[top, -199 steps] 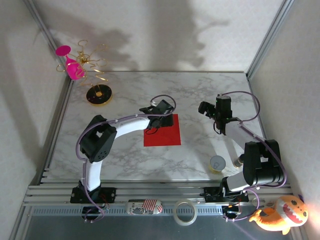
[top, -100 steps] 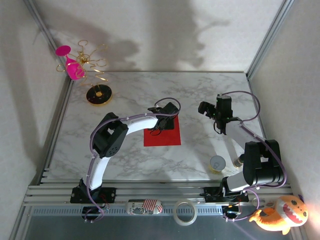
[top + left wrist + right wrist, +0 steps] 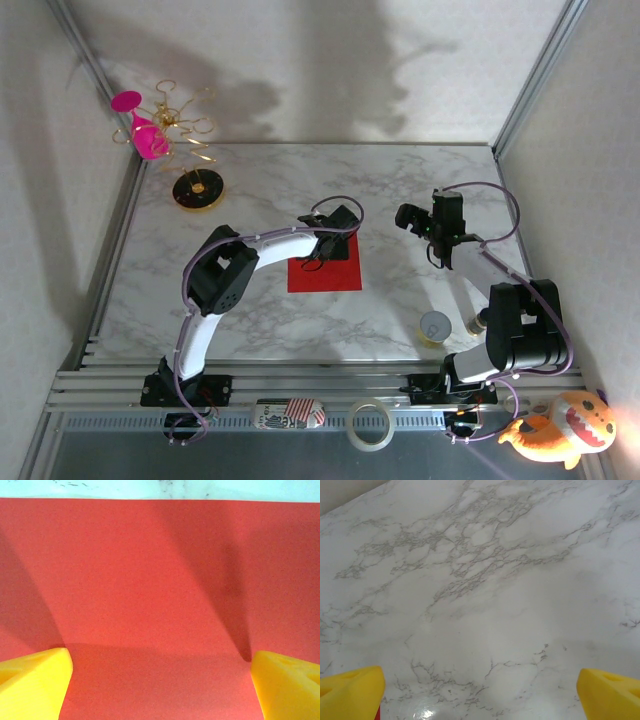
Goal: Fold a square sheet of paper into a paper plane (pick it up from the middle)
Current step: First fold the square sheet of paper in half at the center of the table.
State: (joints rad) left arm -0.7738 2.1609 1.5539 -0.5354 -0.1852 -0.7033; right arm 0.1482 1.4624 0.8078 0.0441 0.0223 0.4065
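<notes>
The square sheet of paper (image 3: 150, 580) looks matt and smooth. The counter (image 3: 485, 610) is glossy and marble-patterned. The left gripper (image 3: 160, 685) has fingers (image 3: 32, 680) of smooth yellow plastic.

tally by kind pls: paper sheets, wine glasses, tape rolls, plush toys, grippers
square sheet of paper: 1
pink wine glass: 1
tape roll: 1
plush toy: 1
grippers: 2 (left gripper, right gripper)
Total: 6

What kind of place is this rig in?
Probably a lab test cell: marble-pattern table walled in by white panels and aluminium rails, left arm and right arm bolted at its edge.
</notes>
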